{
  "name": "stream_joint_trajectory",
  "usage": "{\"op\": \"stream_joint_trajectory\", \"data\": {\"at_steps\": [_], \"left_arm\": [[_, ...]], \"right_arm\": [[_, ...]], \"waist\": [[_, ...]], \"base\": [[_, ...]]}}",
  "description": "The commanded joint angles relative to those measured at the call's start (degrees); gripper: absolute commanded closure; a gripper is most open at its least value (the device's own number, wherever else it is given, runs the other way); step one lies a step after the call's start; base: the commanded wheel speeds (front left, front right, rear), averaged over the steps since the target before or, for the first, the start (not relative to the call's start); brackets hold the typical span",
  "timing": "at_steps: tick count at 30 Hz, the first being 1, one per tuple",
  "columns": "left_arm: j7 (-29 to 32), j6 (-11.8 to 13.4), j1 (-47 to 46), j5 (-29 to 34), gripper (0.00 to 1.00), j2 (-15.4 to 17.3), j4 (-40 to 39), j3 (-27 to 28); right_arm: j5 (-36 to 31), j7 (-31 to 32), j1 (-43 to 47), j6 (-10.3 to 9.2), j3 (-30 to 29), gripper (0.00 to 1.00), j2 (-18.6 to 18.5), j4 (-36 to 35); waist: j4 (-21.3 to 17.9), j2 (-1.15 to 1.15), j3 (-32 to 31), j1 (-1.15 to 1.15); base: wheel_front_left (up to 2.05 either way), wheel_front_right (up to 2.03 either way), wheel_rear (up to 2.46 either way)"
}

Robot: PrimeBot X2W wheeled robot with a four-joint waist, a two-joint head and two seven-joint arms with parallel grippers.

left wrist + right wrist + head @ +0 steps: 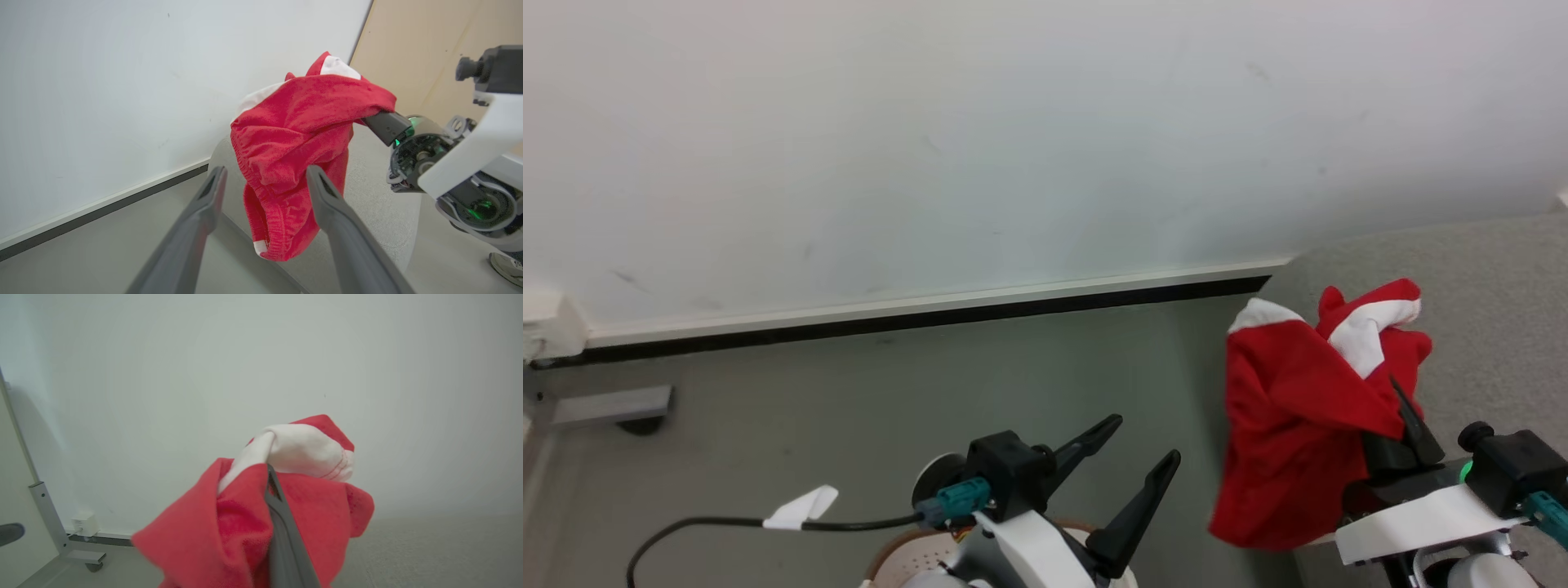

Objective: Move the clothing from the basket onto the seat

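The clothing (1290,408), a bright red garment with white trim, hangs bunched from my right gripper (1401,392), which is shut on it above the near left edge of the grey seat (1486,278). In the right wrist view, red and white folds of the clothing (310,451) wrap my right gripper (270,473). My left gripper (1145,441) is open and holds nothing, a short way left of the garment. In the left wrist view the clothing (294,134) dangles just beyond my left gripper (265,173). A part of the basket (894,555) shows under my left arm.
A white wall with a pale baseboard (931,310) runs behind the grey floor. A black cable with a white tag (800,508) lies at the lower left. A metal stand foot (613,406) sits by the wall. A shoe (506,265) is on the floor near the seat.
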Motion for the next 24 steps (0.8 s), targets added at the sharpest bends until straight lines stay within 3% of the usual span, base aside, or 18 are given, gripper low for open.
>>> {"op": "stream_joint_trajectory", "data": {"at_steps": [1,12,24], "left_arm": [[-1.05,-0.3,-1.15,1.62,0.0,0.74,-0.34,-0.05],[-3.78,-1.72,-3.82,5.1,0.0,1.9,1.25,-2.07],[-4.44,-1.96,-7.33,7.72,0.0,2.62,2.2,-3.47]], "right_arm": [[-0.62,0.4,0.79,-0.12,-1.24,1.0,-0.47,-1.7],[-2.38,2.71,4.22,-0.12,-7.45,1.0,-0.39,-9.57],[-1.71,4.1,-1.6,-0.12,-8.03,1.0,-2.87,-12.57]], "waist": [[-5.17,-0.01,2.68,0.0],[-14.22,-0.01,5.96,0.0],[-15.35,-0.01,10.75,0.0]], "base": [[0.0,0.0,0.0],[0.0,0.0,0.0],[0.0,0.0,0.0]]}}
